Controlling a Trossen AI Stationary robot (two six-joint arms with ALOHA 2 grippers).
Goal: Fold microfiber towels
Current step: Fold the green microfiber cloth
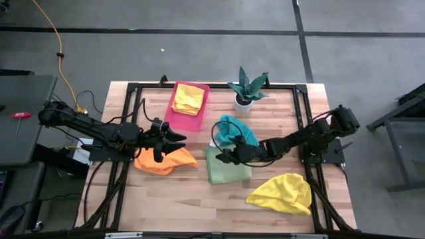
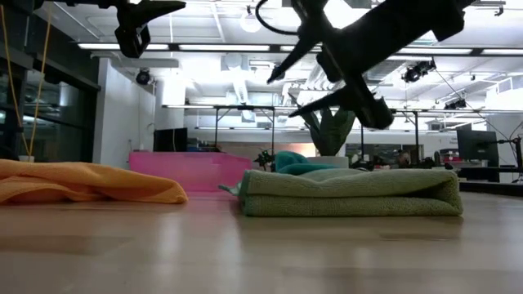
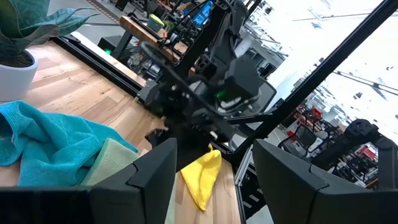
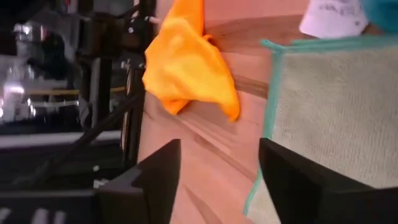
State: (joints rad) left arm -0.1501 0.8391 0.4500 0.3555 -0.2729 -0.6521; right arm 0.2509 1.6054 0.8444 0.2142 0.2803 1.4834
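From where I stand, the leftmost cloth is the orange towel (image 1: 166,160), lying crumpled at about eight o'clock on the table (image 1: 199,206). It is thin, fuzzy microfiber, limp and light, so I'd expect it to sag from any pinch point and to be best taken by a corner or a hem, not the bunched middle. The left gripper (image 1: 178,142) hovers high above its upper edge, fingers spread and holding nothing.

At eleven o'clock sits a pink tray (image 1: 194,122), hard plastic with a low rim, and in it a folded yellow towel (image 1: 188,98), flat and squared.

Near the centre the light green towel (image 1: 226,166) lies folded into a thick rectangle with soft rounded edges and a teal-stitched hem. In the low view its layers look plump and springy, so I'd guess they could creep open if nudged. The right gripper (image 1: 223,158) hangs over its left edge, fingers apart, gripping nothing.

Just behind it, toward twelve o'clock, the teal towel (image 1: 237,130) is heaped in loose folds, and beyond that stands a spiky potted plant (image 1: 246,87) in a smooth white pot.

At five o'clock a second yellow towel (image 1: 284,194) lies in a rumpled, rounded mound, well apart from the others. Its free corners seem the sensible places to take hold.
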